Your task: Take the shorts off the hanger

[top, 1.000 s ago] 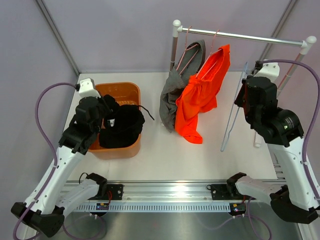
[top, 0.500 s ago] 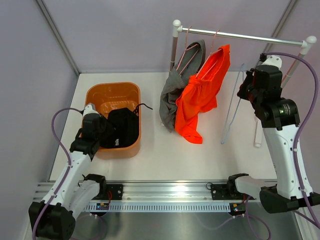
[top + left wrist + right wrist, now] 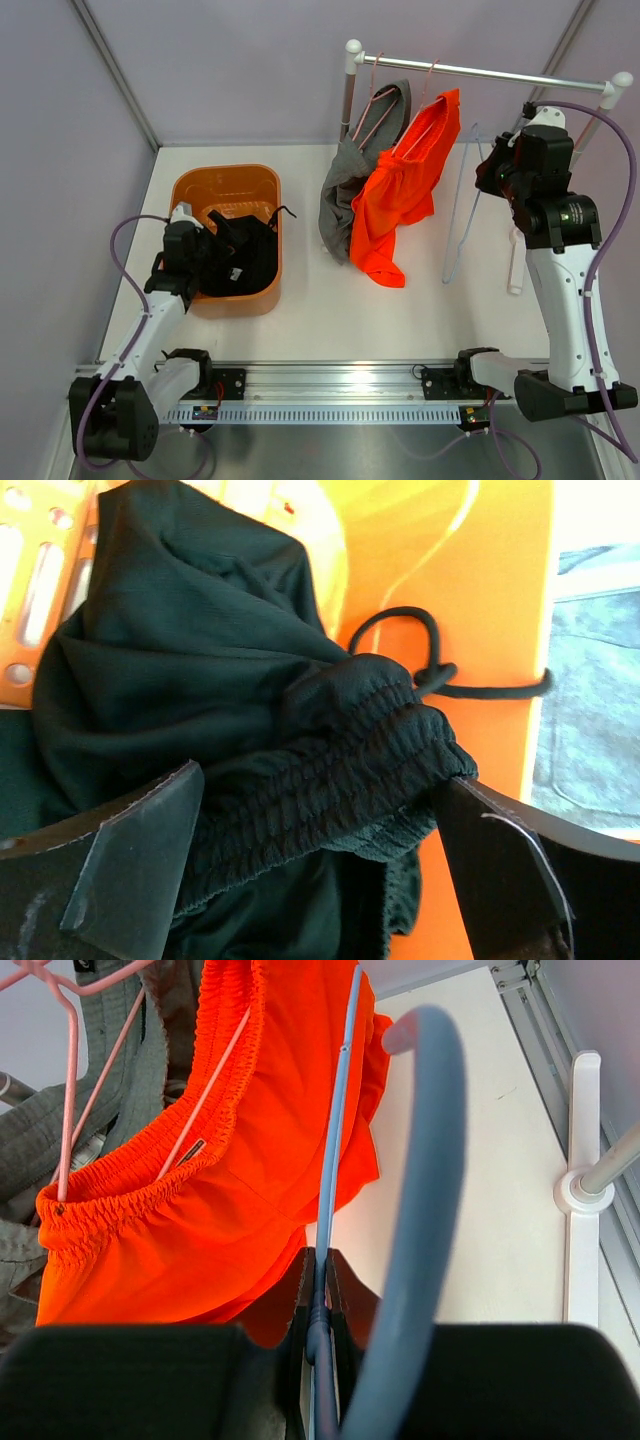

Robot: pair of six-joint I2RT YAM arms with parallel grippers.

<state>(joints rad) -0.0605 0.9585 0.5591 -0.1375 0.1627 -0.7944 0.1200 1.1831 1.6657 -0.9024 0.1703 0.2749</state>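
Left gripper [image 3: 320, 790]: spread wide; black shorts [image 3: 200, 660] waistband between fingers, possibly touching; shorts in bin [image 3: 225, 185].
Right gripper [image 3: 318, 1305]: clamped on bare blue hanger [image 3: 335, 1150].
Orange shorts [image 3: 400, 190], grey shorts [image 3: 345, 185]: on pink hangers [image 3: 70, 1080].

Pale lilac walls [image 3: 250, 60] enclose a white table [image 3: 310, 300], seemingly under even light.

Lab cell: plain walls [image 3: 250, 70], alu mounting rail [image 3: 340, 375].
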